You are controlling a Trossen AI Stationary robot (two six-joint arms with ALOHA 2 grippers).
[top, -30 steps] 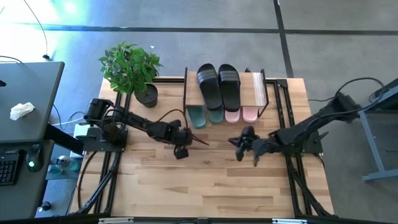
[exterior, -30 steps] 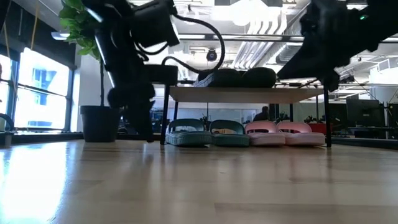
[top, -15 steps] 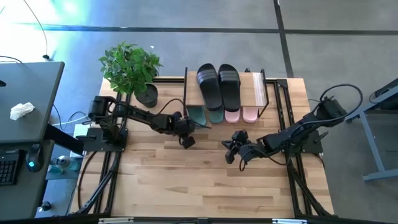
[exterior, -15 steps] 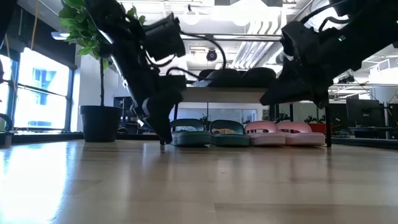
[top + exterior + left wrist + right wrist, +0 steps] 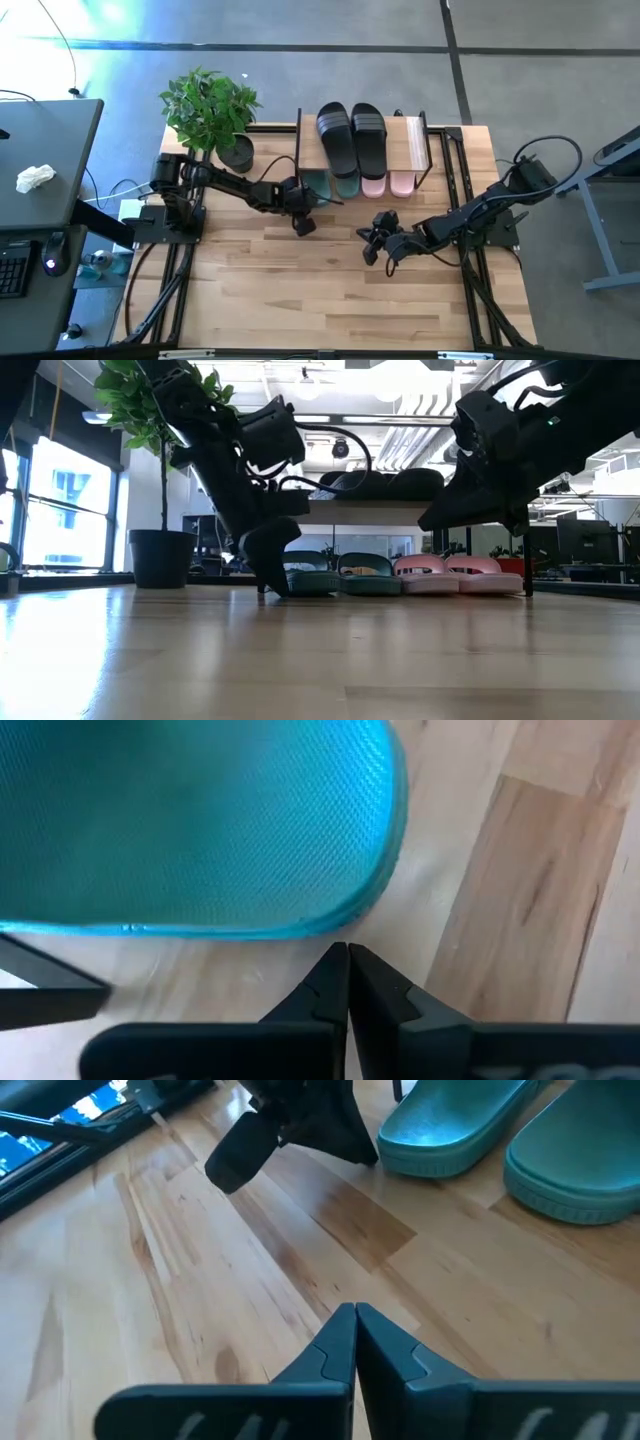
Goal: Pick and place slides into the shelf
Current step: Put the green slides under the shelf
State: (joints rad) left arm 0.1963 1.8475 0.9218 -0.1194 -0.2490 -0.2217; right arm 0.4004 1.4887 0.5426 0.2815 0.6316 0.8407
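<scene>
Plant: a potted plant stands at the upper left of the high view, on the table's back corner.
Left gripper: the left gripper is just left of centre in the high view, low at the heel of the leftmost green slide; its fingers are pressed together, tips just short of the slide's edge in its own wrist view.
Shelf: the shelf sits at upper centre. On its top board lie two black slides; under it, in a row, two dark green slides and two pale pink slides, heels sticking out toward the table's middle.
Right gripper: the right gripper hangs right of centre, well apart from the shelf, fingers pressed together and holding nothing.
</scene>
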